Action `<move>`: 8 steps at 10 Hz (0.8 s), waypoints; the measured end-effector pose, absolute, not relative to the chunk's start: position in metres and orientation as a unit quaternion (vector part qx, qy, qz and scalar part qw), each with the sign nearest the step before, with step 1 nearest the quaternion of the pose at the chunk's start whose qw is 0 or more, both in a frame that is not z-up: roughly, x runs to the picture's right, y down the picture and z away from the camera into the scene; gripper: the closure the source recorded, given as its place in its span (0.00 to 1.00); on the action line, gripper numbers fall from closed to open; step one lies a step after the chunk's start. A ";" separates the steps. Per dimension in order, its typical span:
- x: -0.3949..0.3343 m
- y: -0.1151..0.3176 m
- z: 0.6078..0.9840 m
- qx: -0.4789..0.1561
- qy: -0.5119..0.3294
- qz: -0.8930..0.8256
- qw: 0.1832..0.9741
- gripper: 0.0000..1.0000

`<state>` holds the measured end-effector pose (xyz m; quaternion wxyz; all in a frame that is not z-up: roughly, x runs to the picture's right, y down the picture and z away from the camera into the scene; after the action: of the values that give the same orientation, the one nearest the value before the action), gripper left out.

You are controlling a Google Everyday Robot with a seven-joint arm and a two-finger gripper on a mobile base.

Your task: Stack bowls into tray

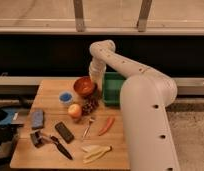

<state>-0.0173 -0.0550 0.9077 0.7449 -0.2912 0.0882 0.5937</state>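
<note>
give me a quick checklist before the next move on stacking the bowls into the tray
1. orange-red bowl upright on the table: not ok, it is tilted
2. that bowl inside the green tray: not ok, it sits left of it
3. purple bowl located: cannot tell, not visible
4. gripper beside the bowl's right rim: ok
5. gripper holding the bowl: cannot tell

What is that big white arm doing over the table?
The robot's arm reaches across the wooden table. Its gripper hangs at the far side, right beside the orange-red bowl. That bowl sits just left of the green tray, not in it yet. I can't tell whether the gripper is holding the bowl. An apple and a small cup lie nearer the front.
</note>
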 end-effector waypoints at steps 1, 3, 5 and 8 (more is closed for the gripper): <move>-0.017 -0.054 0.908 -0.293 0.087 0.594 0.744 0.29; -0.018 -0.052 0.912 -0.299 0.084 0.596 0.740 0.29; -0.020 -0.051 0.914 -0.304 0.084 0.595 0.739 0.29; -0.028 -0.059 0.918 -0.306 0.071 0.595 0.740 0.29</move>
<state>-0.0281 -0.0588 0.9177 0.7401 -0.3058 0.0707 0.5948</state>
